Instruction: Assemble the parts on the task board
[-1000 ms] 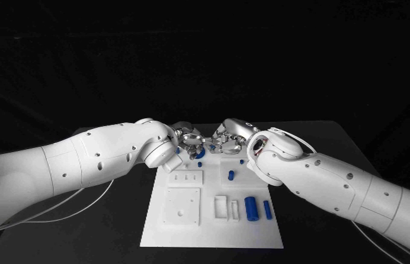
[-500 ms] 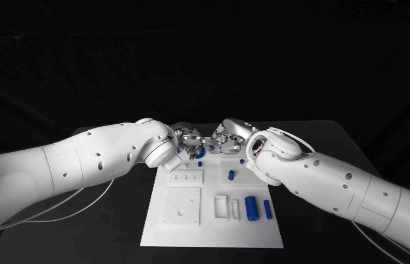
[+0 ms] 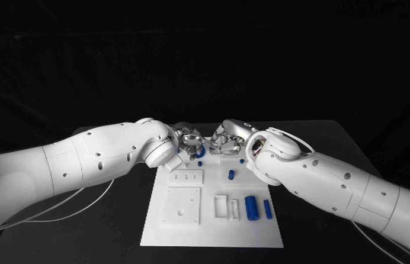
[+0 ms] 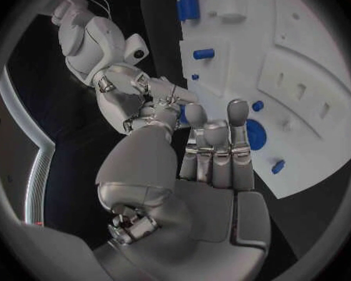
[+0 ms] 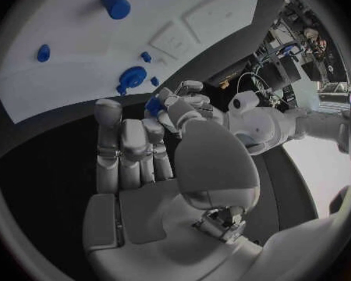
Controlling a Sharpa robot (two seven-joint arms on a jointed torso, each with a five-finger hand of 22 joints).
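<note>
Hands meet over the far end of the board, in the middle of the head frame: my left hand and right hand sit fingertip to fingertip, and I judge this a hand-over or regrip of one small blue part before it goes into its seat. The right wrist view shows that part pinched in the left hand's fingertips; my right hand's fingers are bent and closed, gripping it too. A round blue disc lies on the board just beyond the hands, with a cylinder and other blue pieces lower in the frame, well apart. Next I need a firm, aligned pinch before lowering. Against the frame a second ago, the right hand has crept slightly toward the left; the board's parts lie unmoved.
</note>
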